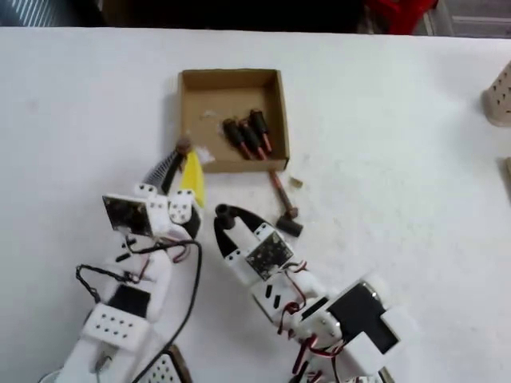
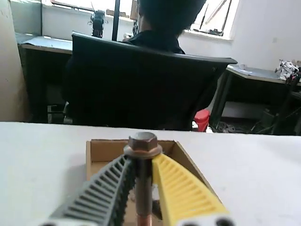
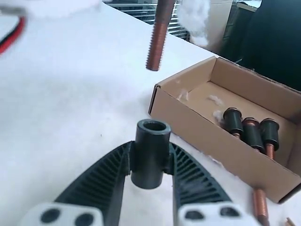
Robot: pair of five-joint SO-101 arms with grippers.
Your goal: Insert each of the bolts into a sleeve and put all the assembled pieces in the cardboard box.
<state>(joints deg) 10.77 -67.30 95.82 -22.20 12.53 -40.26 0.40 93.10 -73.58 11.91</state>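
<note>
My left gripper (image 2: pixel 143 162) is shut on a copper bolt (image 2: pixel 143 179), held upright with its hex head (image 1: pixel 183 147) on top, just off the near left corner of the cardboard box (image 1: pixel 192 84). My right gripper (image 3: pixel 150 162) is shut on a black sleeve (image 3: pixel 151 153), bore facing up, below and to one side of the bolt's threaded end (image 3: pixel 159 37). That sleeve (image 1: pixel 223 214) sits right of the left arm above the table. Three assembled pieces (image 1: pixel 247 134) lie inside the box. Another bolt (image 1: pixel 281 195) and a black sleeve (image 1: pixel 291 228) lie on the table outside the box.
The white table (image 1: pixel 383 120) stretches open to the right and far side. A beige perforated object (image 1: pixel 499 97) stands at the right edge. A small scrap (image 1: pixel 295 183) lies next to the loose bolt. A person in a black chair (image 2: pixel 141 80) sits beyond the table.
</note>
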